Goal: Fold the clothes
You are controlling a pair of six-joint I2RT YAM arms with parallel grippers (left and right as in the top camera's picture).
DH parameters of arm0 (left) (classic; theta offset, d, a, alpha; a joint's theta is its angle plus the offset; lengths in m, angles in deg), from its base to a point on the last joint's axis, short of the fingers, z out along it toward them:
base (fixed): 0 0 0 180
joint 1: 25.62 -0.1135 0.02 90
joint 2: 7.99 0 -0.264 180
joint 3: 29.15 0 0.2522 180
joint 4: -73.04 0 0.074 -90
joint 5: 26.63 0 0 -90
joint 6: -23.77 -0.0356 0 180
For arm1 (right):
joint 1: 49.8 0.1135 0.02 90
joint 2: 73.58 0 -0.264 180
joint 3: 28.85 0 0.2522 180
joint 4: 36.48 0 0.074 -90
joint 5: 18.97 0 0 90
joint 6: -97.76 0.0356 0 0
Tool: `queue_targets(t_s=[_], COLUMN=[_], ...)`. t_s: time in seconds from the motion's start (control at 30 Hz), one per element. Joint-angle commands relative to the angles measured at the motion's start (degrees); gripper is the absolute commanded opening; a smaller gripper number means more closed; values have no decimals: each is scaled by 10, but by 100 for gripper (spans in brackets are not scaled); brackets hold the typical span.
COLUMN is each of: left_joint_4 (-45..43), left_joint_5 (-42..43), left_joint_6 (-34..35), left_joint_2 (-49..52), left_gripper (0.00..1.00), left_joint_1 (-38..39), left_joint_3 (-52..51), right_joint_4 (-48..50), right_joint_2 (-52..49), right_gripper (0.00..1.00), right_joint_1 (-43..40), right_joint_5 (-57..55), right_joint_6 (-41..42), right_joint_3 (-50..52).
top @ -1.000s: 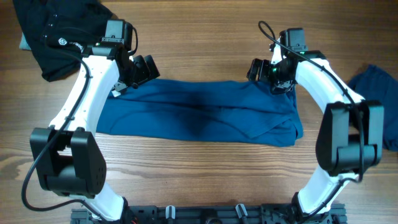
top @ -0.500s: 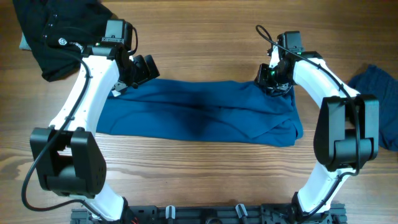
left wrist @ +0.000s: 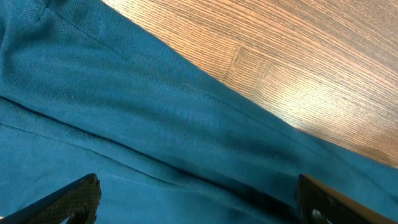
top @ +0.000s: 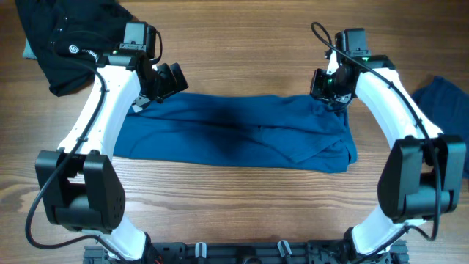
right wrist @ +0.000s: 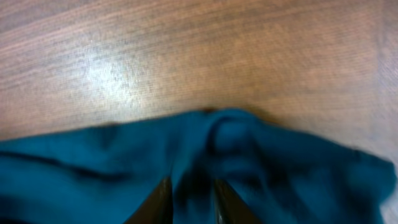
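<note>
Of the clothes, a mid-blue garment point(top: 234, 136) lies folded into a long strip across the middle of the table. My left gripper point(top: 170, 81) hovers over its back left edge, open, both fingertips point(left wrist: 81, 193) spread wide above the fabric point(left wrist: 124, 112) with nothing between them. At the back right corner, my right gripper point(top: 322, 88) has its jaws drawn close together on a bunched-up fold of the fabric point(right wrist: 280, 168). In the right wrist view the cloth puckers up between the two fingers of the right gripper point(right wrist: 191, 199).
A black garment point(top: 66, 40) lies heaped at the back left corner. A darker blue garment point(top: 447, 110) sits at the right edge. Bare wooden tabletop point(top: 242, 44) shows behind the strip, and the arms' base rail point(top: 242, 253) runs along the front.
The right gripper has closed from wide open onto the garment's back right edge and shifted slightly right. The left arm has not moved.
</note>
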Motion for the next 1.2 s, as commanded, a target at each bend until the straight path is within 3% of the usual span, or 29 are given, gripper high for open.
queue_targets(t_s=[0.0, 0.33, 0.43, 0.7, 0.93, 1.17], left_joint_4=[-2, -2, -2, -2, -1, -2], left_joint_5=[6, 6, 6, 6, 6, 6], left_joint_6=[-3, -3, -3, -3, -5, -5], left_joint_2=[2, 2, 2, 2, 2, 2], left_gripper=[100, 100, 100, 100, 100, 100], left_joint_1=[3, 3, 3, 3, 3, 3], left_joint_3=[-3, -3, -3, -3, -3, -3], right_joint_4=[-18, -73, -85, -26, -27, -28], right_joint_2=[17, 17, 17, 17, 17, 27], right_gripper=[26, 26, 18, 19, 17, 11], right_joint_1=[0, 0, 0, -4, -21, -21], right_joint_5=[-9, 11, 11, -40, -47, 28], right_joint_6=[11, 14, 26, 32, 72, 36], right_joint_3=[-11, -10, 1, 83, 91, 82])
